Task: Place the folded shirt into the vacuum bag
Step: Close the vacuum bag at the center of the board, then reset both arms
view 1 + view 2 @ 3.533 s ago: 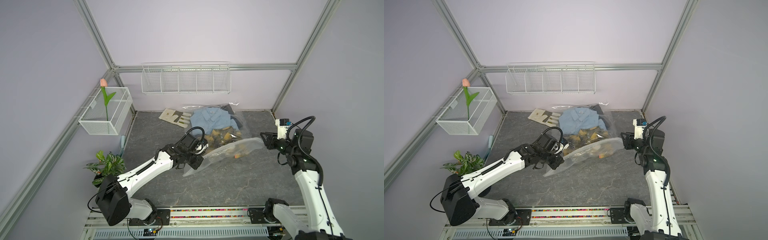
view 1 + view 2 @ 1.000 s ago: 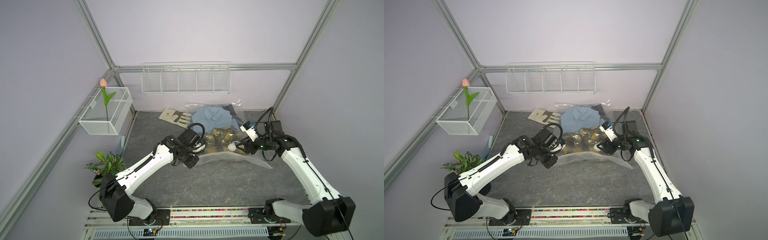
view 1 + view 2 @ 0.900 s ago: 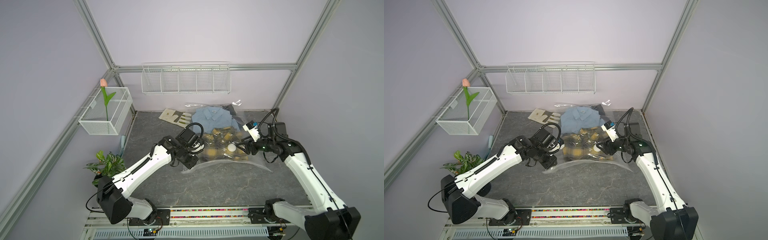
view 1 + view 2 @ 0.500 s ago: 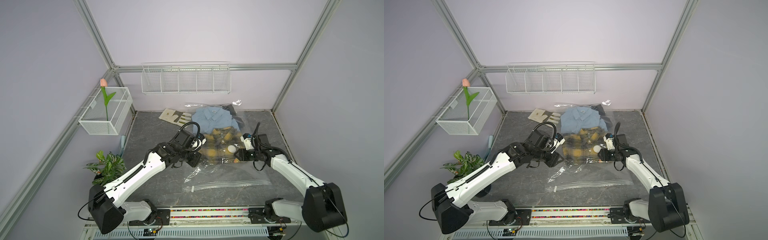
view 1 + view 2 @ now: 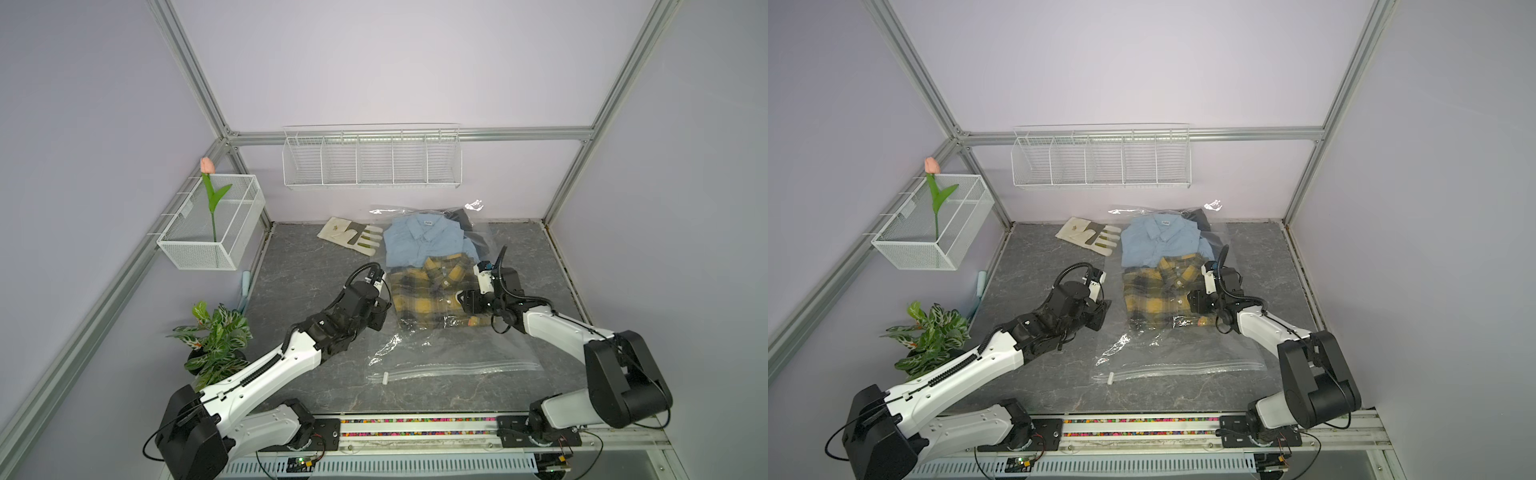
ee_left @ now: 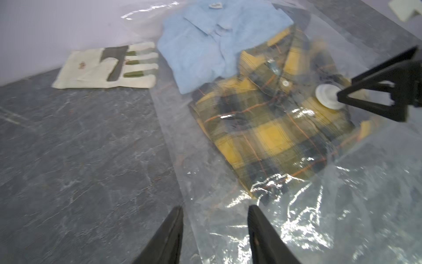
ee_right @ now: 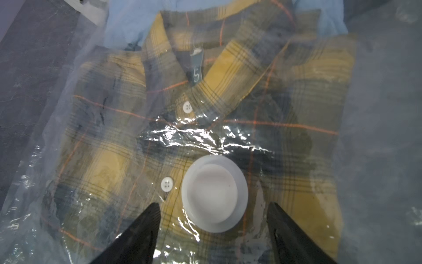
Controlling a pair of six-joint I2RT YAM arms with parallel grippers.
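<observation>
Grey tabletop (image 5: 316, 266) bears vacuum bag (image 5: 457, 349); plaid shirt (image 5: 428, 299) inside.

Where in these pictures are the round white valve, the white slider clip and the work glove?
round white valve (image 7: 214, 193), right wrist view, centre of its cap.
white slider clip (image 5: 385, 378), in a top view, middle of the clip.
work glove (image 6: 91, 68), left wrist view, on the palm.
</observation>
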